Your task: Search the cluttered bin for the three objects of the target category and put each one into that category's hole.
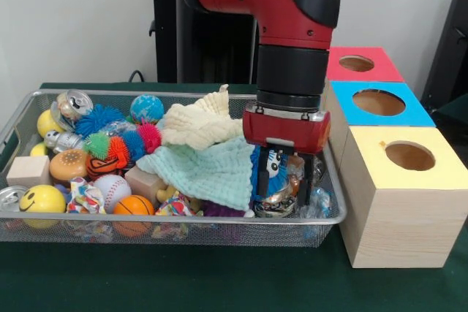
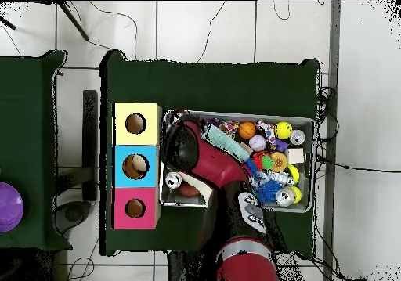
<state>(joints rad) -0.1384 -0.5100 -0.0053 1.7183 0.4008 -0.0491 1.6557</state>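
1. Bin [image 1: 333, 218] of wire mesh sits on the green surface [image 1: 219, 283], crammed with toys, cloths and cans; just beside its end stand three wooden boxes in a row, each with a round hole in its top.
2. Nearest the camera in the front view is the yellow-topped box [image 1: 409, 158], then the blue-topped box [image 1: 380, 104], then the red-topped box [image 1: 362, 63].
3. The red and black arm [image 1: 285, 5] comes down from above and stands upright over the bin's end next to the boxes.
4. Its pincer [image 1: 283, 180] is lowered into the clutter, dark fingers [image 1: 306, 177] pointing straight down on either side of a blue spiky toy with googly eyes; whether they grip it I cannot tell.
5. Touching the pincer's side lies a pale green cloth [image 1: 208, 169], with a cream cloth [image 1: 197, 126] heaped just behind it.
6. Farther along the bin are spiky balls in blue, pink, green and orange [image 1: 121, 144], a globe ball [image 1: 146, 109], a baseball [image 1: 111, 188], a small basketball [image 1: 133, 207], a yellow smiley ball [image 1: 42, 199], a wooden block [image 1: 29, 171] and a silver can [image 1: 73, 104].
7. In the overhead view the arm hides much of the bin's end by the boxes.
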